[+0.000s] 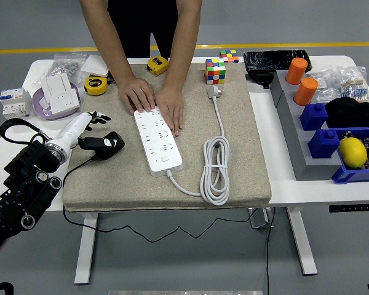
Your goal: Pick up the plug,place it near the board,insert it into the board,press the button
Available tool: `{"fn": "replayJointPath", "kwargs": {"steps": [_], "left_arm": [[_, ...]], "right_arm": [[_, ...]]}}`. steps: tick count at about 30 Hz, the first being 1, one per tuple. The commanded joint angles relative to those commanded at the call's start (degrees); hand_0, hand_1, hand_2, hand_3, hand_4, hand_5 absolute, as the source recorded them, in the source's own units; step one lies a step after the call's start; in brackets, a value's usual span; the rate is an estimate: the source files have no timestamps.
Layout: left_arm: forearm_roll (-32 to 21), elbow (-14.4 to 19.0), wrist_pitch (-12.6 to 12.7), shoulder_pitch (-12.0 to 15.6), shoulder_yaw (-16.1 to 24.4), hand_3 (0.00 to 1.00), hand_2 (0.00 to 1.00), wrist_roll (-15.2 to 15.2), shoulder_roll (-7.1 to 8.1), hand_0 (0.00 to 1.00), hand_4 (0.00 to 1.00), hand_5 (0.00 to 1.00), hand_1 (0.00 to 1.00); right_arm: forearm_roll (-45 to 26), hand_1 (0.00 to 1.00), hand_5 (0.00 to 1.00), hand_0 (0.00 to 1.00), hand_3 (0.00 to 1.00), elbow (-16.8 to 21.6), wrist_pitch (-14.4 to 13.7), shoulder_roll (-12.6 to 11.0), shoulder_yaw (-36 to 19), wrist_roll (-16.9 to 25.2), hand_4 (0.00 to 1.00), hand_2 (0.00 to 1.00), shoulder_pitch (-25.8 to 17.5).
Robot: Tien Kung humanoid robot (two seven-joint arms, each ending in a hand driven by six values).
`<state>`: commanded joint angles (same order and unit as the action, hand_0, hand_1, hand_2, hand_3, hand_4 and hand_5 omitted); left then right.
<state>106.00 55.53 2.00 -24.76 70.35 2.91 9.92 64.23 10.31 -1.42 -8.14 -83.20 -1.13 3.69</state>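
A white power strip (158, 139) lies on the beige mat (246, 160), its button (165, 160) near the close end. A person's two hands (155, 100) press flat on the strip's far end. The white plug (213, 92) rests on the mat beside a colour cube, unplugged, and its cable runs down to a coil (214, 170) right of the strip. My left hand (100, 136) is down at the mat's left edge, just left of the strip, with fingers spread and a black adapter released on the mat beside them. My right arm is out of view.
A colour cube (215, 71) stands just behind the plug. Two yellow tape measures (96, 84) and white sockets (59, 92) lie at the back left. Grey steps (295, 141) with orange cylinders, blue blocks and a lemon (352, 152) fill the right side.
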Motion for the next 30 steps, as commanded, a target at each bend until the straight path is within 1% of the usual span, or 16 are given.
{"fn": "replayJointPath", "kwargs": {"steps": [1, 2, 3, 5, 7, 8, 9, 12, 16, 18, 20, 21, 23, 26, 27, 30], "left_arm": [[-0.7, 0.5, 0.4, 0.2, 0.5, 0.916, 0.904, -0.3, -0.12, 0.827, 0.998, 0.572, 0.952], [-2.4, 1.8, 2.0, 1.0, 1.9, 0.916, 0.904, -1.5, -0.63, 0.827, 0.998, 0.572, 0.952], [-5.1, 3.5, 4.3, 1.9, 3.7, 0.889, 0.902, -3.1, -1.27, 0.848, 0.998, 0.945, 0.958], [-8.7, 5.4, 6.6, 2.8, 5.8, 0.889, 0.902, -4.7, -1.97, 0.848, 0.998, 0.945, 0.958], [-12.8, 8.8, 9.2, 4.9, 9.2, 0.889, 0.902, -7.3, -3.63, 0.848, 0.998, 0.945, 0.958], [-14.9, 10.1, 9.7, 5.5, 10.5, 0.889, 0.902, -8.1, -4.06, 0.848, 0.998, 0.945, 0.958], [-17.5, 12.3, 9.9, 6.7, 12.5, 0.890, 0.908, -9.3, -4.91, 0.856, 0.998, 0.998, 0.953], [-24.9, 17.0, 8.0, 9.4, 17.1, 0.890, 0.908, -10.7, -6.44, 0.856, 0.998, 0.998, 0.953], [-34.6, 20.3, 4.0, 12.3, 22.5, 0.883, 0.887, -11.6, -7.34, 0.865, 0.998, 0.998, 0.940], [-39.1, 21.0, 2.7, 13.2, 24.6, 0.883, 0.887, -11.7, -7.32, 0.865, 0.998, 0.998, 0.940], [-44.7, 21.6, 1.5, 14.4, 26.2, 0.883, 0.887, -11.4, -6.77, 0.865, 0.998, 0.998, 0.940], [-46.9, 21.8, 1.1, 15.0, 26.7, 0.792, 0.777, -11.1, -6.47, 0.782, 0.998, 0.998, 0.809], [-50.9, 22.1, 0.2, 16.2, 27.6, 0.792, 0.777, -10.2, -5.93, 0.782, 0.998, 0.998, 0.809], [-50.5, 22.5, -1.1, 18.4, 29.2, 0.792, 0.777, -8.3, -5.70, 0.782, 0.998, 0.998, 0.809], [-49.2, 22.5, -1.5, 19.0, 29.8, 0.760, 0.746, -7.5, -5.80, 0.742, 0.998, 0.868, 0.777], [-44.1, 22.9, -1.5, 19.9, 31.0, 0.760, 0.746, -6.1, -5.96, 0.742, 0.998, 0.868, 0.777]], "right_arm": [[0.0, 0.801, 0.998, 0.998, 0.728, 0.0, 0.0, 0.0, 0.0, 0.0, 0.998, 0.719, 0.0], [0.0, 0.801, 0.998, 0.998, 0.728, 0.0, 0.0, 0.1, 0.0, 0.0, 0.998, 0.719, 0.0], [0.0, 0.800, 0.998, 0.998, 0.727, 0.0, 0.0, 0.1, 0.0, 0.0, 0.998, 0.719, 0.0], [0.0, 0.800, 0.998, 0.998, 0.727, 0.0, 0.1, 0.2, 0.0, -0.1, 0.998, 0.719, 0.0], [-0.2, 0.800, 0.998, 0.998, 0.727, 0.0, 0.1, 0.3, 0.3, 0.0, 0.998, 0.719, 0.0], [-0.3, 0.800, 0.998, 0.998, 0.727, 0.0, 0.1, 0.3, 0.4, 0.1, 0.998, 0.719, 0.1], [-0.3, 0.801, 0.998, 0.998, 0.728, 0.0, 0.1, 0.3, 0.5, 0.1, 0.998, 0.720, 0.1], [-0.5, 0.801, 0.998, 0.998, 0.728, 0.0, 0.2, 0.4, 0.5, 0.1, 0.998, 0.720, 0.1], [-0.4, 0.800, 0.998, 0.998, 0.727, 0.0, 0.2, 0.4, 0.3, 0.1, 0.998, 0.719, 0.0], [-0.3, 0.800, 0.998, 0.998, 0.727, 0.0, 0.3, 0.5, 0.3, 0.1, 0.998, 0.719, -0.1], [-0.5, 0.800, 0.998, 0.998, 0.727, 0.0, 0.4, 0.6, 0.5, 0.2, 0.998, 0.719, 0.0], [-0.5, 0.800, 0.998, 0.998, 0.728, 0.0, 0.4, 0.6, 0.6, 0.3, 0.998, 0.720, 0.1], [-0.4, 0.800, 0.998, 0.998, 0.728, 0.0, 0.5, 0.5, 0.8, 0.2, 0.998, 0.720, 0.4], [-0.2, 0.800, 0.998, 0.998, 0.728, 0.0, 0.6, 0.4, 1.6, -0.1, 0.998, 0.720, 1.0], [-0.3, 0.798, 0.998, 0.998, 0.728, 0.0, 0.7, 0.4, 2.1, 0.0, 0.998, 0.719, 1.1], [-0.4, 0.798, 0.998, 0.998, 0.728, 0.0, 0.7, 0.5, 2.7, -0.1, 0.998, 0.719, 1.2]]}}
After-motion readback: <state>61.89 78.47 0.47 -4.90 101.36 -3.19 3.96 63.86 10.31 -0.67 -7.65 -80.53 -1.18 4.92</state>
